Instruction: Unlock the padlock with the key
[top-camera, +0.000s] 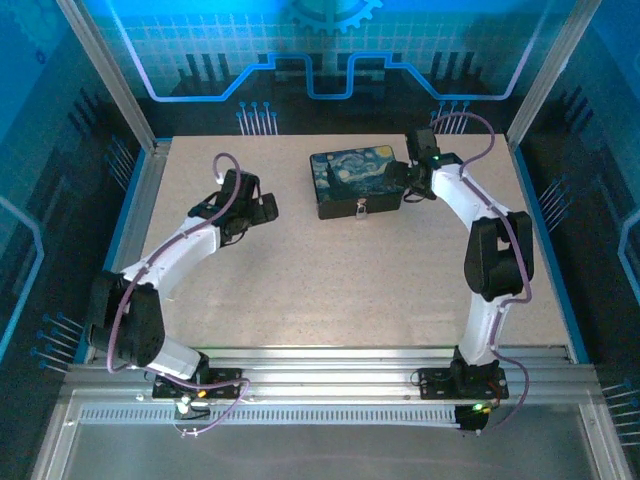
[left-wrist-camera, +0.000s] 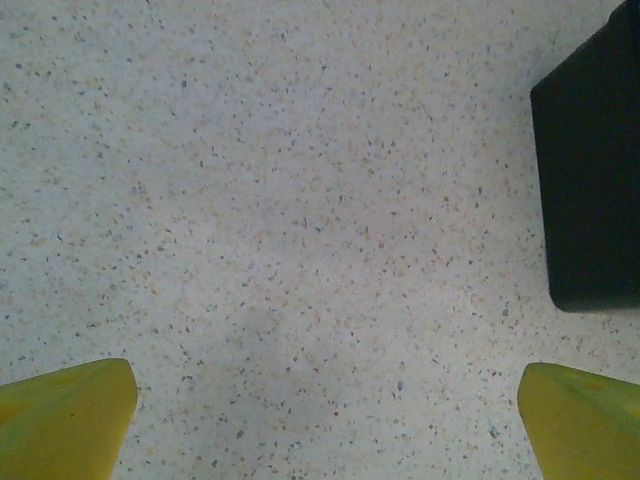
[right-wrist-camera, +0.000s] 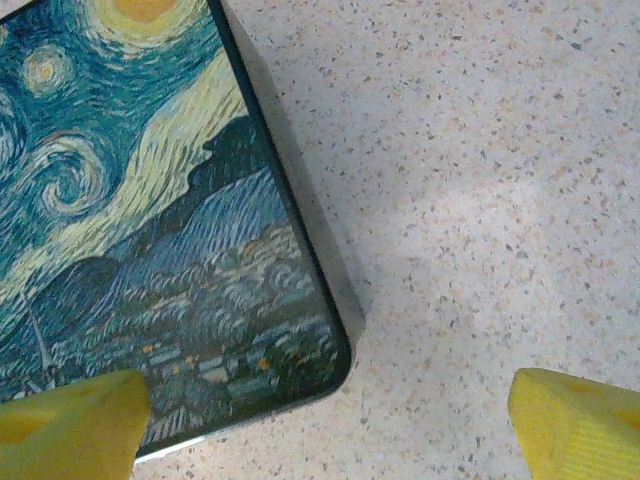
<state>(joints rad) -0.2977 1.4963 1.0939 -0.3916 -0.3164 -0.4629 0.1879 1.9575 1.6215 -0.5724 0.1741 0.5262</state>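
A dark box (top-camera: 352, 172) with a swirling blue and yellow night-sky lid lies at the back of the table. The tiny silver padlock (top-camera: 361, 209) hangs on its front wall. The key is out of view. My left gripper (top-camera: 266, 205) hovers left of the box and is open. In the left wrist view that gripper (left-wrist-camera: 325, 425) has bare table between its yellow fingertips (left-wrist-camera: 65, 420), and the box's dark side (left-wrist-camera: 595, 170) is at the right. My right gripper (top-camera: 401, 182) stands open at the box's right end. Over the lid's corner (right-wrist-camera: 150, 220) the right gripper (right-wrist-camera: 325, 425) holds nothing.
The speckled tabletop (top-camera: 350, 280) stretches in front of the box. Metal rails (top-camera: 140, 200) and blue enclosure walls border it left, right and behind. A slotted aluminium ledge (top-camera: 330, 385) runs along the near edge at the arm bases.
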